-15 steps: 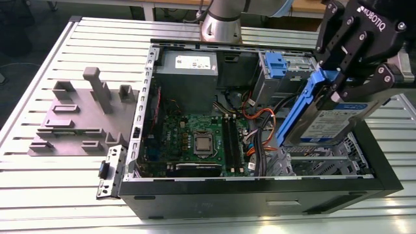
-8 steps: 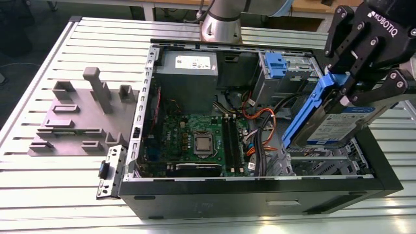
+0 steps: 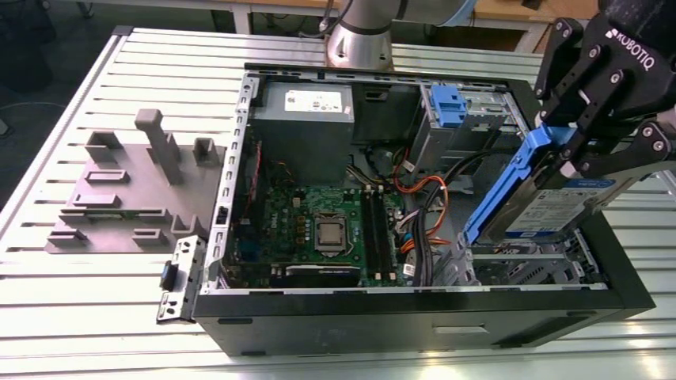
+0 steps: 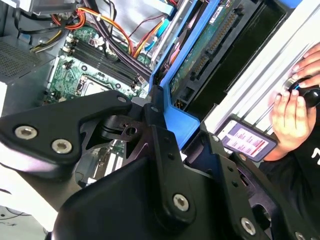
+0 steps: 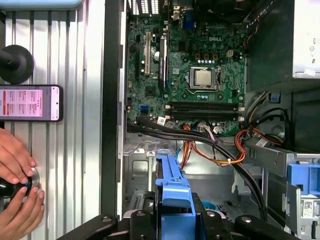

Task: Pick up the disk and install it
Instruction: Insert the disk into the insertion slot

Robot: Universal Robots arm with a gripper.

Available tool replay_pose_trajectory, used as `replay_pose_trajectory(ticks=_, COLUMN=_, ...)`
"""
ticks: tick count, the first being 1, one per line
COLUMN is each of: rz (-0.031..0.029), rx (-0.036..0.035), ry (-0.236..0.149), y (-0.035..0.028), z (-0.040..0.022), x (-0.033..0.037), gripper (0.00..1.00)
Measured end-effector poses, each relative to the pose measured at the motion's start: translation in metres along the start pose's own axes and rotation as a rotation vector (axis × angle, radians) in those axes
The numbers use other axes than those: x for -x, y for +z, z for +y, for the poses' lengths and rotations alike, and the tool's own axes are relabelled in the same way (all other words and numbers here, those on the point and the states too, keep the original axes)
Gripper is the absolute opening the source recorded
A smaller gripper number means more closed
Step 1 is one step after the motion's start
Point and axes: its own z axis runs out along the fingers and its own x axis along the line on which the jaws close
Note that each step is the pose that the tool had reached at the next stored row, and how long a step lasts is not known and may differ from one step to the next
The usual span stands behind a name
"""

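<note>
In the exterior view the disk (image 3: 549, 207), a silver drive with a white-and-blue label in blue carrier rails, hangs tilted above the front corner of the open computer case (image 3: 423, 297) on that view's right. My black gripper (image 3: 575, 154) is shut on its upper end. The second wrist view shows the disk's green circuit-board underside (image 4: 210, 50) and a blue rail between my gripper's (image 4: 165, 125) fingers. The blue carrier end (image 5: 172, 195) appears in the first wrist view, over a grey metal drive cage (image 5: 145, 165).
Inside the case lie the motherboard (image 3: 317, 229), a grey power supply (image 3: 306, 111), a blue-latched drive bay (image 3: 449, 107) and orange and black cables (image 3: 423, 206). A grey fixture (image 3: 127, 190) stands beside the case. A person's hands (image 5: 17, 190) and a phone (image 5: 30, 102) rest on the slatted table.
</note>
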Motion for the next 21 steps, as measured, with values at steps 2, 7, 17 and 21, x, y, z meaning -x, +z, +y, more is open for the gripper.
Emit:
replay_pose_trajectory(ticks=2, rz=0.0000, rx=0.0000, ry=0.000, y=0.0016, z=-0.0013, x=0.0000, gripper=0.37)
replay_pose_trajectory(ticks=7, rz=0.0000, rx=0.0000, ry=0.000, y=0.0041, z=-0.0031, x=0.0000, gripper=0.37)
replay_pose_trajectory(ticks=17, rz=-0.0002, rx=0.0000, ry=0.001, y=0.0089, z=-0.0039, x=-0.0013, gripper=0.37)
replay_pose_trajectory(ticks=21, rz=0.0000, rx=0.0000, ry=0.001, y=0.0107, z=-0.0039, x=-0.0018, gripper=0.37)
